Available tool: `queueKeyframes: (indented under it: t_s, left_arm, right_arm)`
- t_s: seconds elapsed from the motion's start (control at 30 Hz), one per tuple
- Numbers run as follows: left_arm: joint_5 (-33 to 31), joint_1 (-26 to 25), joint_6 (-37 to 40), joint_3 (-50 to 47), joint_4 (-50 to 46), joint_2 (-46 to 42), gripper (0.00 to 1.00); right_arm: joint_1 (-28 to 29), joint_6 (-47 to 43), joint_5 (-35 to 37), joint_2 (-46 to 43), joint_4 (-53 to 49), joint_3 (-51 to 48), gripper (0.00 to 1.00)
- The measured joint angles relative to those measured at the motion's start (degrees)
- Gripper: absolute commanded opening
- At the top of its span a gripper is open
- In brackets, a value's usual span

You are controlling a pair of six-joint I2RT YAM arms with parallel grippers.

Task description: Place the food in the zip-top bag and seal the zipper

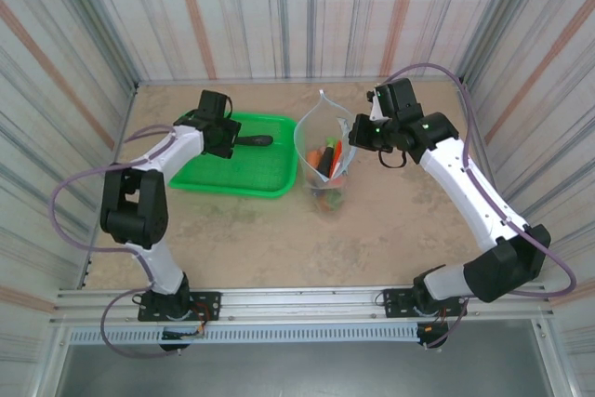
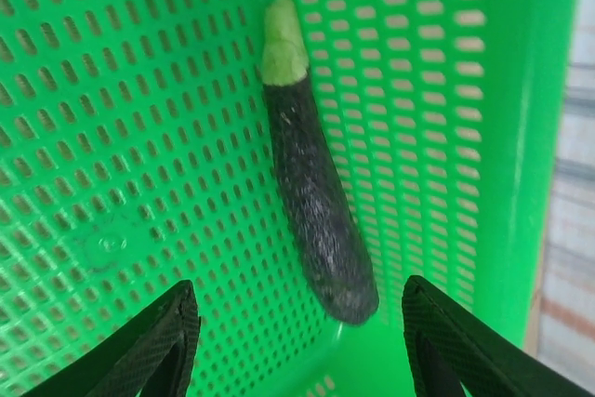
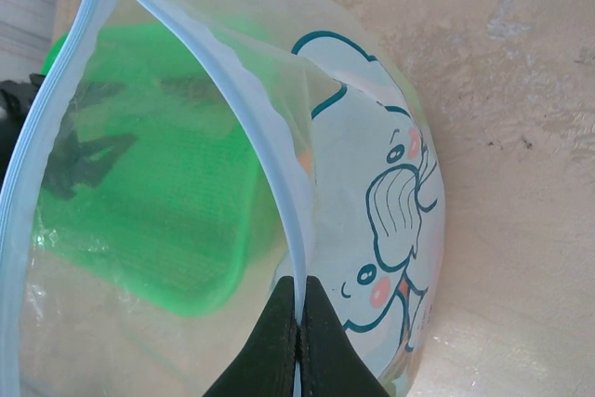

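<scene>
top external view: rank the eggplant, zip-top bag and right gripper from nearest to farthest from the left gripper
1. eggplant: lying in the green basket, just ahead of the left gripper.
2. zip-top bag: standing just right of the basket, mid-table.
3. right gripper: on the bag's far right side, jaws pinching its rim.

The left arm (image 1: 163, 262) and right arm (image 1: 460, 178) share one build: rounded white link shells between black joint housings, on black bases (image 1: 172, 304) at 6 o'clock in the top view. A lilac cable (image 1: 56, 202) loops outside each arm, at 9 o'clock on the left and 3 o'clock on the right. A green light (image 1: 424, 124) glows on the right wrist housing. The left jaws have matte black wedge fingers (image 2: 139, 350). The right jaws' fingers (image 3: 274, 341) are smooth, black and tapering.
</scene>
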Motion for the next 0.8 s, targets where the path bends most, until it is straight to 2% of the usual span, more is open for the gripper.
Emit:
queueKeyframes:
  t_s: [0.23, 0.37, 0.43, 0.63, 0.8]
  left_arm:
    - [-0.44, -0.52, -4.59, 2.05, 7.69, 10.4, 0.63]
    - [-0.52, -0.63, -5.53, 2.91, 10.08, 10.97, 0.61]
    - [-0.63, -0.63, -5.88, 3.04, 10.23, 11.85, 0.57]
    - [-0.94, -0.63, -5.9, 4.22, 10.43, 13.16, 0.32]
    - [-1.16, -0.63, -5.6, 4.22, 9.57, 13.16, 0.23]
  right_arm:
    - [0.0, 0.0, -0.02, 0.44, 0.2, 0.92, 0.0]
    - [0.0, 0.0, -0.02, 0.81, 0.2, 1.03, 0.0]
    - [-0.02, 0.0, -0.02, 0.98, 0.17, 1.09, 0.0]
    - [-0.07, -0.02, 0.0, 1.03, 0.15, 1.46, 0.0]
    - [-0.13, -0.02, 0.02, 1.03, 0.13, 1.46, 0.0]
